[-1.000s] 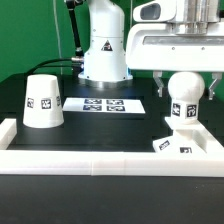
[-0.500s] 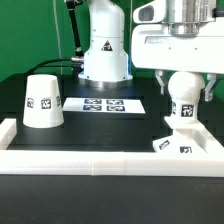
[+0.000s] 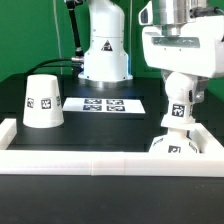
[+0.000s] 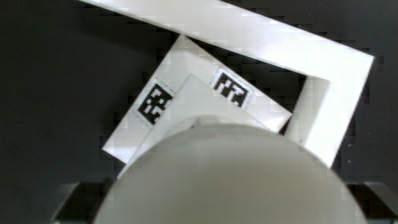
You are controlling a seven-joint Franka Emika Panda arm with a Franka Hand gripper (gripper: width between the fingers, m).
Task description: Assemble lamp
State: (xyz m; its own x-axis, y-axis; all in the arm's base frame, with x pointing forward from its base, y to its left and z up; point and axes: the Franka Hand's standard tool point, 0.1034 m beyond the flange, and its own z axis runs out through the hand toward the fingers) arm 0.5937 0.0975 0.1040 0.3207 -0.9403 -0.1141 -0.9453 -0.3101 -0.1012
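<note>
The bulb post (image 3: 177,100) stands upright on the flat angular base (image 3: 176,146) at the exterior view's right, just behind the front rail. My gripper (image 3: 181,88) is shut on the bulb post's round head from above. In the wrist view the round head (image 4: 222,175) fills the frame between my dark fingers (image 4: 79,203), with the tagged base (image 4: 192,95) beneath it. The cone shade (image 3: 41,100) stands alone, wide end down, at the exterior view's left.
The marker board (image 3: 107,103) lies flat between the shade and the base, in front of the arm's white pedestal (image 3: 104,55). A white rail (image 3: 100,160) runs along the front and up both sides; it also shows in the wrist view (image 4: 267,45).
My gripper has turned about its vertical axis while holding the bulb post's head. The base turned with it. The shade has not moved.
</note>
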